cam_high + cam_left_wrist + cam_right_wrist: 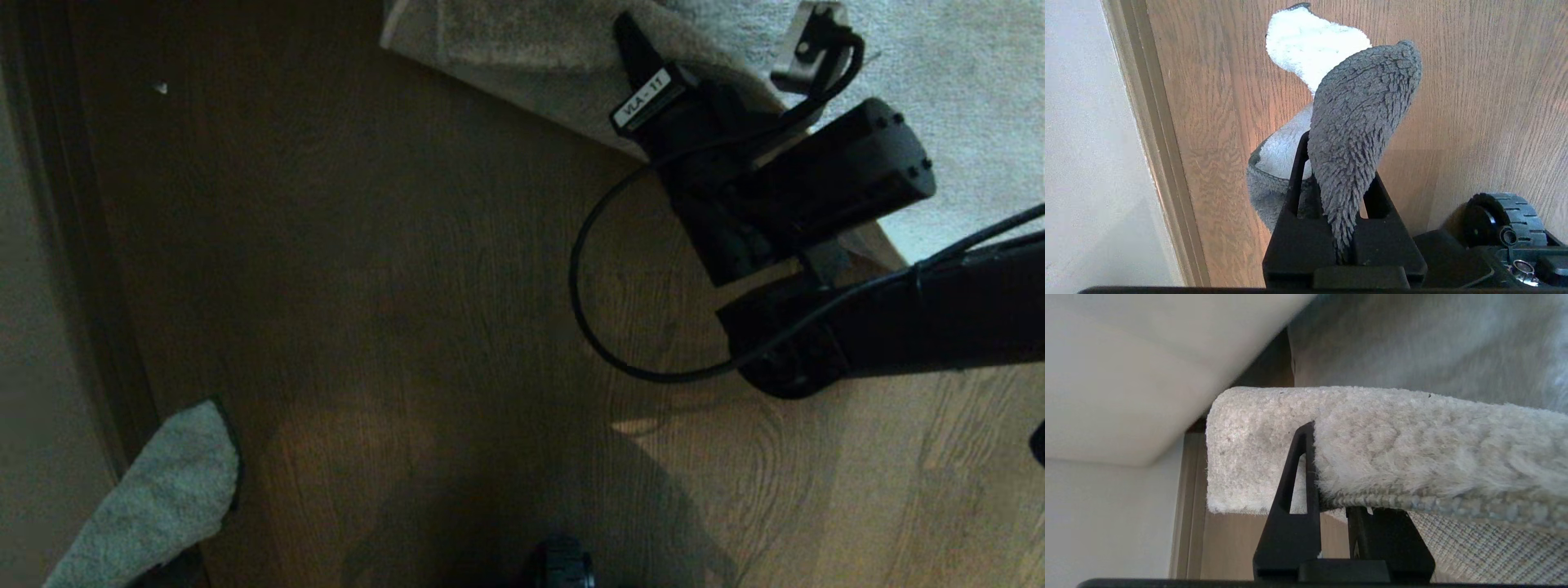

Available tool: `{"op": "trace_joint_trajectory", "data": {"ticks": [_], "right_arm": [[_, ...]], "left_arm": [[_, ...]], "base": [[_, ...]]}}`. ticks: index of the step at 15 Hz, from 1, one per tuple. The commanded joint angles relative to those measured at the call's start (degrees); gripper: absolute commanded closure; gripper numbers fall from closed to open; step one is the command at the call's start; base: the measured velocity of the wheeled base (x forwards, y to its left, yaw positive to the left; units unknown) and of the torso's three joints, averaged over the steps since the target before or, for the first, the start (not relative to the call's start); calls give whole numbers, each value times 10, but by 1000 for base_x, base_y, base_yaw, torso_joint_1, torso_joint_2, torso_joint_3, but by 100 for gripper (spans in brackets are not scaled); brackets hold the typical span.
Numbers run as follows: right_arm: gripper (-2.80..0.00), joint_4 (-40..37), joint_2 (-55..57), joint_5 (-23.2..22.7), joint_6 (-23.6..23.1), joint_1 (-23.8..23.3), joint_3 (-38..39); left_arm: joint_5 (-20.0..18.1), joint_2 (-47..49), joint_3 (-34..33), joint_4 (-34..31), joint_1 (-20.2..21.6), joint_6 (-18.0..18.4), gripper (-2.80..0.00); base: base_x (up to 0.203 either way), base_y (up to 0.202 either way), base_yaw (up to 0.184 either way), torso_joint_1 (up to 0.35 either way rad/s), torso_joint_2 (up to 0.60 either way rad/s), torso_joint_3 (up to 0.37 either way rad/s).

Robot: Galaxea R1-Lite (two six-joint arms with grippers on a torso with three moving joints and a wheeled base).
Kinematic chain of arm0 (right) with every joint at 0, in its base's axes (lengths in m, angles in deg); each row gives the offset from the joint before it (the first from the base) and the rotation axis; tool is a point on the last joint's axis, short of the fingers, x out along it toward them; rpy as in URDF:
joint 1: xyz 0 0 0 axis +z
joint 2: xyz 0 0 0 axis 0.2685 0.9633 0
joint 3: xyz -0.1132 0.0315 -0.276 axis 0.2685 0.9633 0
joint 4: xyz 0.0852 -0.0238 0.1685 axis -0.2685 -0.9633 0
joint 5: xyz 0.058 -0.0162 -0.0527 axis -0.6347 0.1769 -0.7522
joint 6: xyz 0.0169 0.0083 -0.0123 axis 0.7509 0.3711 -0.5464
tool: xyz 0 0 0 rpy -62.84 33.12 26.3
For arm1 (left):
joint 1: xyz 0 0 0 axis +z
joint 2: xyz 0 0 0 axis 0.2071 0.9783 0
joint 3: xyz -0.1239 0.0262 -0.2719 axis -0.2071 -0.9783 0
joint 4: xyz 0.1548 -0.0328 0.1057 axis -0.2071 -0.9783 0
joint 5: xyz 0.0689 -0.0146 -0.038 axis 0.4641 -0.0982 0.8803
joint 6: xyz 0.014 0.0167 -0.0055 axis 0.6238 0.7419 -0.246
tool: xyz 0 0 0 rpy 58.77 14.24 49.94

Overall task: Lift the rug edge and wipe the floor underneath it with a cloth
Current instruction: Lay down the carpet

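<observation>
The head view is looking dim, with the floor (392, 269) sinking into murky brown on the left and a broad soft shadow spreading along its lower middle. A warmer patch is glowing at lower right. Both wrist views are showing brighter: the cloth (1359, 134) is blowing out white at its far end, and the background behind the rug edge (1372, 449) is smearing soft.

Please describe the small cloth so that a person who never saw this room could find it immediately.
Start from the brown wood floor and go to its left side, near the wall. There the left gripper is shut on the cloth, a small grey terry piece with a nubby pile and a paler inner face. The rug edge, clamped in the right gripper, is far larger and beige.
</observation>
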Motion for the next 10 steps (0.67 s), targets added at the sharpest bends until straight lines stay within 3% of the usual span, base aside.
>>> {"op": "trace_joint_trajectory", "data": {"ticks": [1,10], "right_arm": [[0,28,-11,2,0,0,1],[0,28,20,2,-4,13,-54]], "left_arm": [[1,0,0,0,0,0,0],[0,0,0,0,0,0,0]], "base": [[0,0,0,0,0,0],[0,0,0,0,0,0]]}}
